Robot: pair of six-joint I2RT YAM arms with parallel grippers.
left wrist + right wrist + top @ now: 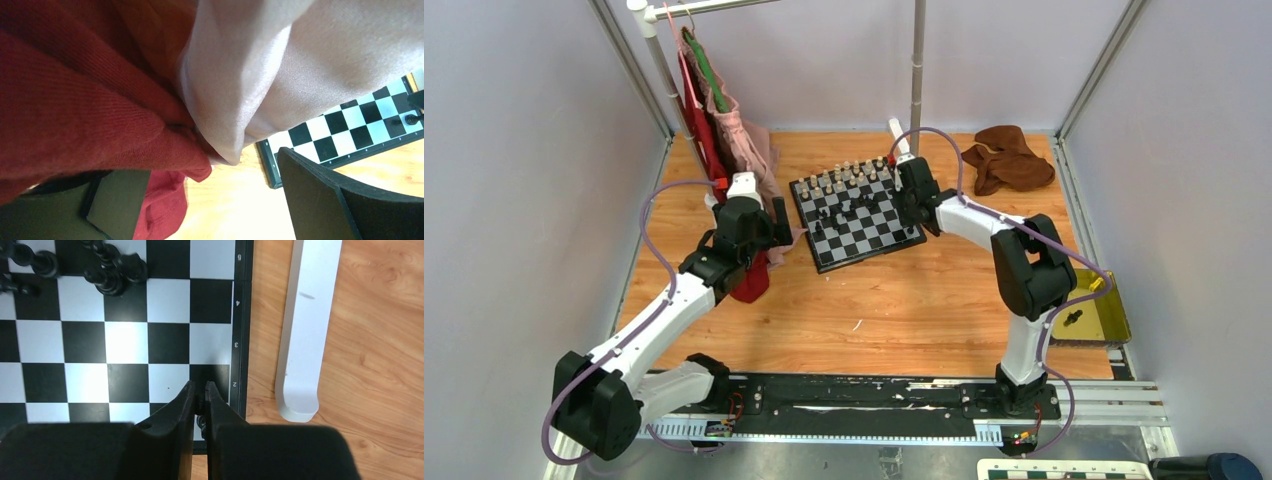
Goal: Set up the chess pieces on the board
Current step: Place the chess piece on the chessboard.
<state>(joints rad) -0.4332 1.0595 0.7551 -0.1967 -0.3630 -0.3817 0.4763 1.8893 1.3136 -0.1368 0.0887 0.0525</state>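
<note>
The board (879, 232) lies at the table's far centre, with cream chess pieces (844, 178) in rows along its far edge and black chess pieces (844, 207) loose near its middle. My right gripper (911, 205) hangs over the board's right edge. In the right wrist view it (200, 390) is shut on a small black chess piece (200, 405) above the corner squares by the border, and other black pieces (107, 270) cluster at the top left. My left gripper (210, 195) is open with the hanging garments loosely between its fingers, just left of the board (350, 130).
Red garment (75, 100) and pink garment (280, 65) hang from a rack (916, 70) and drape over my left gripper. The rack's white foot (300, 340) lies right beside the board. A brown cloth (1009, 160) sits far right, a yellow tray (1094, 315) near right.
</note>
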